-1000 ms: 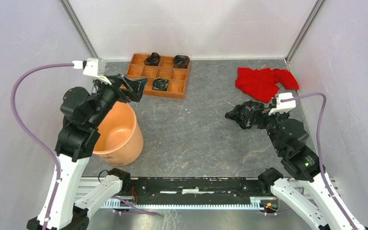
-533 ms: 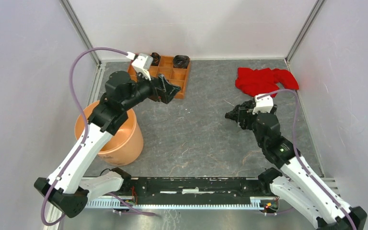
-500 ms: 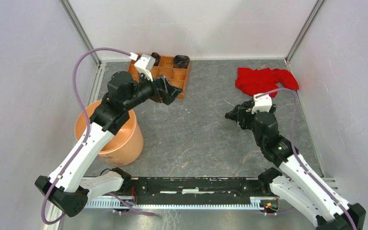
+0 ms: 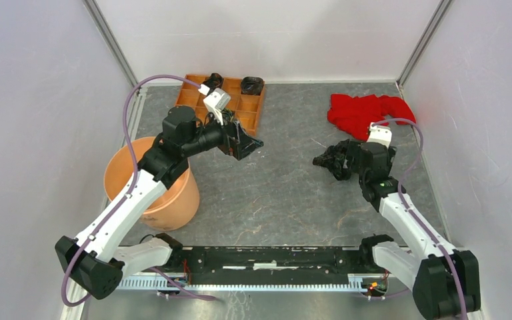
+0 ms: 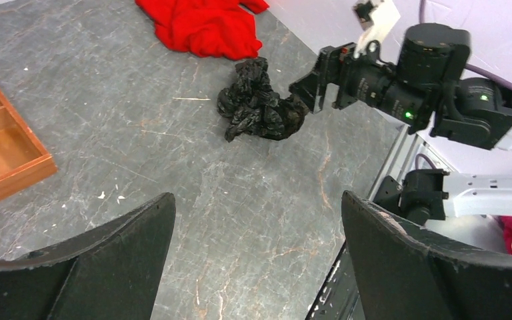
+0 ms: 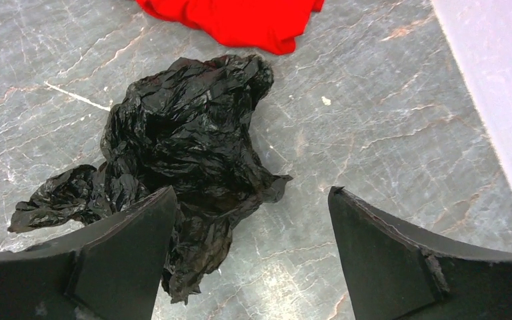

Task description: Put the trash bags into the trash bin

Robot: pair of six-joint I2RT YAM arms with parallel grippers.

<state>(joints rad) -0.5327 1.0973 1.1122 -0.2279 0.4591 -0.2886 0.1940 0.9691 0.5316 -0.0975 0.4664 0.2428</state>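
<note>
Vs. 1 s ago, the left arm is swinging away from the trash bin (image 4: 173,193) and out over the counter (image 4: 280,200), passing in front of the wooden tray (image 4: 243,105). The left claw (image 4: 248,144) is standing wide open w/ nothing in it, facing the trash bag (image 6: 180,140). The right claw (image 6: 252,195) is also gaping wide & empty. The bag is lying partly between its fingers; contact I cannot tell. The bag is resting crumpled on the counter near the red cloth (image 4: 363,112), well apart from the bin. So probably the pick-up is only being prepared.
</note>
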